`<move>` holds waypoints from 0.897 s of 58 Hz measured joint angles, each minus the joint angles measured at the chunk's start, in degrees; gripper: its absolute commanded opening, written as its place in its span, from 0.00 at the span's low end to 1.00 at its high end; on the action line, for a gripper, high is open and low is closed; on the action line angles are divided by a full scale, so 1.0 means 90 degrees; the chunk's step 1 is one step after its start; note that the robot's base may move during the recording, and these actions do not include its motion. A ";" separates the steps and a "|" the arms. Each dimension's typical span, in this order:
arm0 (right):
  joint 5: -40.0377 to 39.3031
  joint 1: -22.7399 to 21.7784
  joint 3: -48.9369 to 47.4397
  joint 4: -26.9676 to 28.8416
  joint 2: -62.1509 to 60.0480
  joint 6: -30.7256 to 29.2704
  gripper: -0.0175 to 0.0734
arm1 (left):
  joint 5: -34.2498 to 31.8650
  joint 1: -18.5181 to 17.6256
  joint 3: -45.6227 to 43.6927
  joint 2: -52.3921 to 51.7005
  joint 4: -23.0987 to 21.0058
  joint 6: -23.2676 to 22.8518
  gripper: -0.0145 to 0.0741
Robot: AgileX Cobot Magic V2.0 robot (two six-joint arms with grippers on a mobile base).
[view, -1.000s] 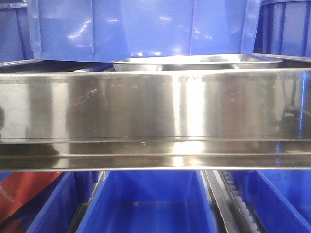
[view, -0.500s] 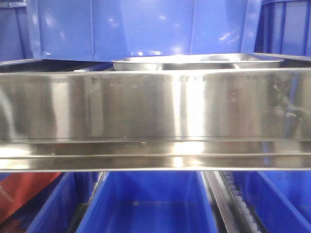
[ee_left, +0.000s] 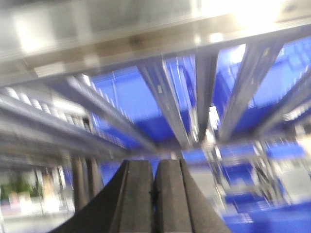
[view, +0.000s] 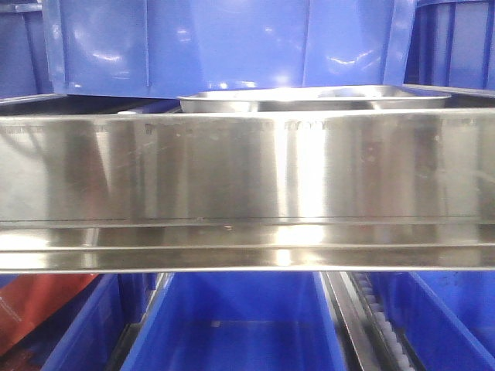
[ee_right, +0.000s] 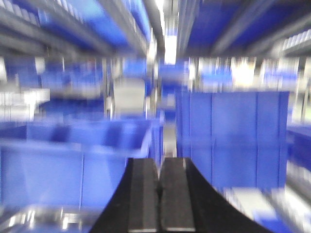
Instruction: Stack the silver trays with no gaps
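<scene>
Room: big blue plastic bins [view: 224,46] above and below.
Front: long flat shiny steel rail [view: 247,178].
Behind it: shiny silver steel tray [view: 317,99].
Left pincer [ee_left: 154,194]: pressed together.
Right pincer [ee_right: 159,204]: pressed together.

Shiny silver trays [view: 313,98], seemingly nested, level, edge-on, mostly hidden

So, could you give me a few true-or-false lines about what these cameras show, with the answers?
1. The left gripper and the right gripper are both shut. True.
2. The big bin at the top of the front view is green. False: it is blue.
3. A silver tray peeks over the long steel rail. True.
4. The right gripper holds a tray. False: its fingers are closed on nothing.
</scene>
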 measured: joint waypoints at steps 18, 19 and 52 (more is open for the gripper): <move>0.2613 0.0000 -0.2008 -0.0014 0.2565 0.0000 0.10 | 0.2680 0.0000 -0.1193 0.1892 -0.0778 0.0066 0.14; 0.2693 0.0000 -0.2056 -0.0014 0.2708 0.0000 0.10 | 0.2826 0.0000 -0.1264 0.2022 -0.0823 0.0067 0.14; 0.2702 0.0817 -0.2168 0.0389 0.5345 -0.0061 0.10 | 0.4528 -0.1227 -0.2423 0.5855 -0.3536 0.0803 0.14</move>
